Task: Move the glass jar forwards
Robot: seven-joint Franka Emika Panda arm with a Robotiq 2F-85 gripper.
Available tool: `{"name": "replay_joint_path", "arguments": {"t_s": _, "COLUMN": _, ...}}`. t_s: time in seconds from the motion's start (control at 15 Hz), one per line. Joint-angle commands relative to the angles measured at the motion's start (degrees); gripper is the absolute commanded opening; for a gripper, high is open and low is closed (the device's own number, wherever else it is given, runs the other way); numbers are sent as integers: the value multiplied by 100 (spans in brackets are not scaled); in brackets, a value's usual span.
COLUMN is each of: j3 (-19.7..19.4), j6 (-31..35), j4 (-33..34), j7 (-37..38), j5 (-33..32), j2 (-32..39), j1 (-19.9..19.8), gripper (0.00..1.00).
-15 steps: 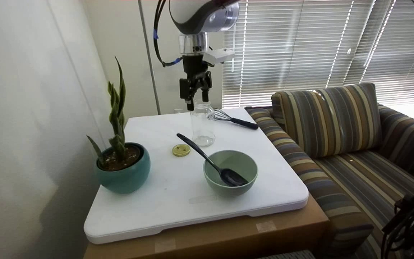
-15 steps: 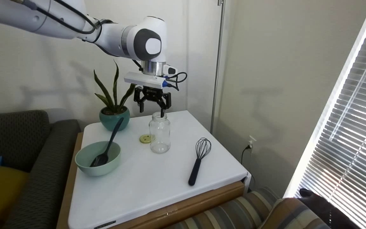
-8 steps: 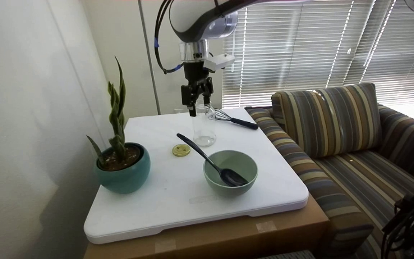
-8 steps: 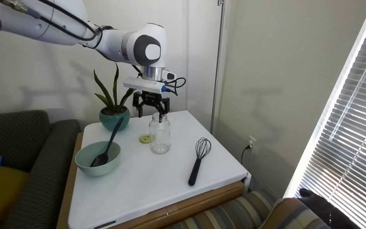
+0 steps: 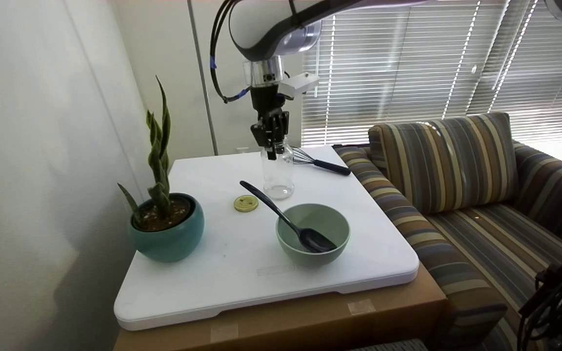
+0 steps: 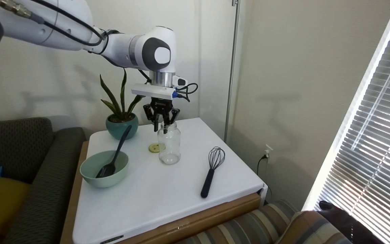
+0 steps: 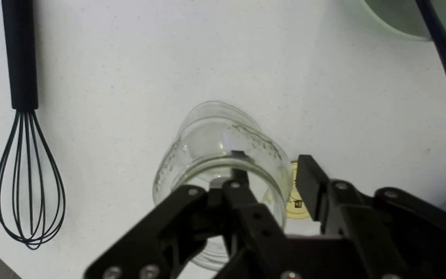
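Note:
The clear glass jar [image 5: 278, 181] stands upright and uncovered on the white table. It shows in both exterior views, also as a glass jar [image 6: 170, 146] beside the whisk. My gripper [image 6: 160, 131] is at the jar's mouth from above, its jaws partly drawn together. In the wrist view one finger of my gripper [image 7: 271, 154] reaches down inside the mouth of the jar [image 7: 203, 135]. The other finger [image 7: 308, 182] is outside the wall, with a narrow gap seen between it and the glass. The gripper's own linkage covers part of the rim.
Beside the jar lies a yellow round disc [image 5: 246, 204]. The pale green bowl [image 5: 312, 262] holds a black spoon [image 5: 265, 200] whose handle leans towards the plant pot. A whisk [image 6: 208, 179] lies on the jar's other side. A teal plant pot [image 5: 169, 243] stands near the wall.
My gripper has come down, so one finger has entered the jar's mouth. Its jaws have then narrowed. The jar has shifted very slightly, staying upright.

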Motion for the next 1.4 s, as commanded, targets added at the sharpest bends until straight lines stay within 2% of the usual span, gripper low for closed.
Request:
{"name": "replay_joint_path", "arguments": {"t_s": 0.0, "j3": -103, "j6": -185, "j4": 278, "j7": -65, "j5": -149, "j2": 98, "j1": 9, "gripper": 11}}
{"name": "replay_joint_path", "arguments": {"t_s": 0.07, "j3": -126, "j6": -177, "j4": 292, "j7": -51, "j5": -195, "j2": 90, "j1": -3, "gripper": 3}}
{"name": "replay_joint_path", "arguments": {"t_s": 0.13, "j3": -155, "j6": -178, "j4": 303, "j7": -30, "j5": -242, "j2": 80, "j1": -25, "gripper": 0}}
{"name": "replay_joint_path", "arguments": {"t_s": 0.6, "j3": -413, "j6": -167, "j4": 286, "j7": 201, "j5": -148, "j2": 6, "j1": -376, "gripper": 3}}
{"name": "replay_joint_path", "arguments": {"t_s": 0.8, "j3": -299, "j6": -287, "j4": 311, "j7": 479, "j5": 164, "j2": -65, "j1": -755, "gripper": 3}}
{"name": "replay_joint_path", "arguments": {"t_s": 1.0, "j3": -108, "j6": -610, "j4": 345, "j7": 690, "j5": 739, "j2": -103, "j1": -1116, "gripper": 3}}
{"name": "replay_joint_path", "arguments": {"t_s": 1.33, "j3": -50, "j6": -552, "j4": 407, "j7": 980, "j5": 1198, "j2": -59, "j1": -1333, "gripper": 3}}
